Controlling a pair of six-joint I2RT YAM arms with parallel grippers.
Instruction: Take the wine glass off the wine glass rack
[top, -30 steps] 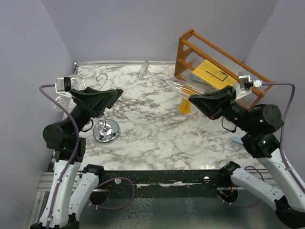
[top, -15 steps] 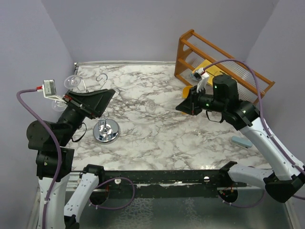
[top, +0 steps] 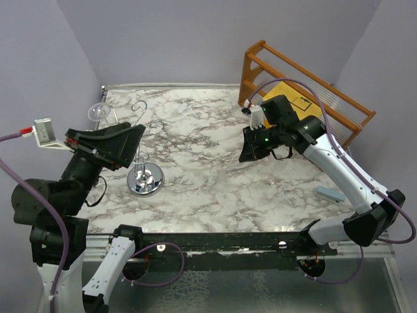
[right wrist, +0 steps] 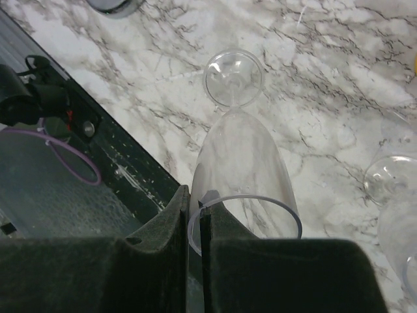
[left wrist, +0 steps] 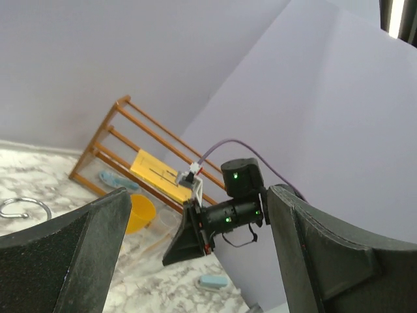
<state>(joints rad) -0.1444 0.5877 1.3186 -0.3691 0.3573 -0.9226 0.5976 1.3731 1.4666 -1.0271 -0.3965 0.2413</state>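
A desk (top: pixel 215 179) with a white marble-pattern top, veined in grey and brown, fills the middle. Plain pale lavender walls (top: pixel 195 39) close it in at the back and on both sides. An orange-brown wooden slatted shelf rack (top: pixel 246 78) sits in the far right corner. A black rail (top: pixel 228 242) runs along the desk's near edge, with dimpled grey metal (top: pixel 247 290) below. The left wrist view catches a bright light strip (left wrist: pixel 396 16) at top right.

White marble-look surface (top: pixel 215 182), grey-brown veins running everywhere. The silvery wire wine glass rack (top: pixel 144 177) gleams, its round base mirror-chrome. The clear, colourless wine glass (right wrist: pixel 241 156) lets the veining show through. Orange-brown wooden slatted shelf rack (top: pixel 246 75), bright yellow card (top: pixel 303 101), pale lilac walls (top: pixel 195 39).
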